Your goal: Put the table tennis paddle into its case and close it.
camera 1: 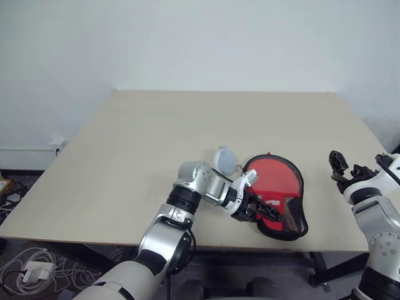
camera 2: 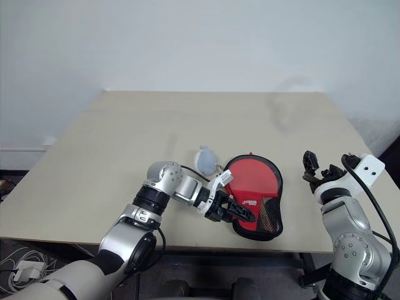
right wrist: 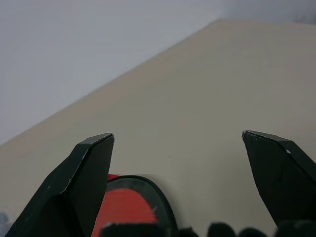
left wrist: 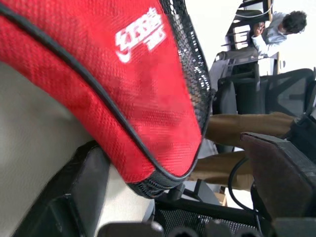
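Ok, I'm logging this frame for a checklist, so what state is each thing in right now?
case: lying flat on the table, narrow mesh end toward the near edge; whether the zip is closed cannot be told.
left pincer: open, fingers either side of the case's narrow end.
right pincer: open, empty, held apart from the case.
pale lump: resting on the table beside the case.

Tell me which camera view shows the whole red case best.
The right eye view: the case lies whole on the table, outline partly hidden by my left gripper. The left eye view matches. The left wrist view shows its logo end up close; the right wrist view catches just one rounded edge.
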Available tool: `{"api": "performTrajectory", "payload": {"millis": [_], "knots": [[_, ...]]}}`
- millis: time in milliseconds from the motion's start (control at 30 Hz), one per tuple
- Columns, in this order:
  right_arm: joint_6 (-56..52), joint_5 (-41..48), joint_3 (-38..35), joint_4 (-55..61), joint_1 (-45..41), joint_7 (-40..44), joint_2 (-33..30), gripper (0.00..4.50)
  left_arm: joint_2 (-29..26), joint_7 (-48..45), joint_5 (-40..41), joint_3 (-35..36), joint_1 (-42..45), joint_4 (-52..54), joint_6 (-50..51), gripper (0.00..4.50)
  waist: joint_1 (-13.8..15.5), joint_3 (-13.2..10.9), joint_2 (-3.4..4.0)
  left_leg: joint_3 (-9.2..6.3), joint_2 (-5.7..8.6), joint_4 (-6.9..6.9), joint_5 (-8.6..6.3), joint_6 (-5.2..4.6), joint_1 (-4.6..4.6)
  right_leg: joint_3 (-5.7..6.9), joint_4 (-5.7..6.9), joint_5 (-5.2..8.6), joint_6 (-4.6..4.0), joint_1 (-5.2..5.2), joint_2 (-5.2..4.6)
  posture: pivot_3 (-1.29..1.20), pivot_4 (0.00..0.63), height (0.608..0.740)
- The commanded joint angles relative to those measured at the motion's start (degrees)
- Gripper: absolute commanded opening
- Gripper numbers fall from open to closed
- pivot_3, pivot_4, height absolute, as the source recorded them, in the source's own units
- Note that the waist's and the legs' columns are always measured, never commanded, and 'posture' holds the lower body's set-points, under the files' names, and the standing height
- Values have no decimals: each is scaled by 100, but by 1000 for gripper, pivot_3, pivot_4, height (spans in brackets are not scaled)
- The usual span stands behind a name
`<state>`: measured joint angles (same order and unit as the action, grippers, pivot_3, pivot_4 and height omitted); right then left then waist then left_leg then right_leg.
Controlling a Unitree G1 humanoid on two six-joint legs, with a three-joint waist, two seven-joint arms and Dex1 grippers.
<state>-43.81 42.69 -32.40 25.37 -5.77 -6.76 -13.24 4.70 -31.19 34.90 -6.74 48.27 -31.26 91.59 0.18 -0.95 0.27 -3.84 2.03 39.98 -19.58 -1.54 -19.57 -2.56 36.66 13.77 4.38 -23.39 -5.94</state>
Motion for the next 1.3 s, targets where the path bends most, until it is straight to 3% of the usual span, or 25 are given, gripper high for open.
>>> {"api": "performTrajectory", "payload": {"millis": [33,267,667,833,1167,1300], "knots": [[153,34,-87,195,-4,-73,-55,4500,87,-2,83,-23,60,-22,91,3331,0,0,0,-1,0,0,0,0,0,1,0,0,0,-1,0,0,0,716],[150,-4,-55,195,-2,-130,-120,4500,-25,-412,323,-251,201,-147,91,861,-2,-1,0,1,0,0,0,0,-1,0,0,0,0,-2,1,0,0,716],[225,-21,-20,282,36,-216,-125,4500,-20,-918,672,-942,282,-455,91,861,-3,-1,0,0,0,0,0,0,-1,0,0,0,0,-2,1,0,0,716],[244,-49,37,284,84,-263,-102,4500,241,-954,454,-1179,117,-471,91,861,-1,-2,0,2,0,0,0,-1,-1,-1,-1,0,0,-1,1,0,0,716],[264,-207,206,253,115,-341,-141,4500,67,-1823,579,-2463,75,380,-195,861,-4,-5,5,4,-2,0,0,-1,-1,-3,-1,1,0,-2,3,0,0,716],[219,-229,253,306,106,-352,-144,4500,56,-1695,409,-2254,91,326,-400,861,-3,-5,5,5,-1,0,0,-2,-1,-5,-2,1,-1,-1,2,0,0,716]]}}
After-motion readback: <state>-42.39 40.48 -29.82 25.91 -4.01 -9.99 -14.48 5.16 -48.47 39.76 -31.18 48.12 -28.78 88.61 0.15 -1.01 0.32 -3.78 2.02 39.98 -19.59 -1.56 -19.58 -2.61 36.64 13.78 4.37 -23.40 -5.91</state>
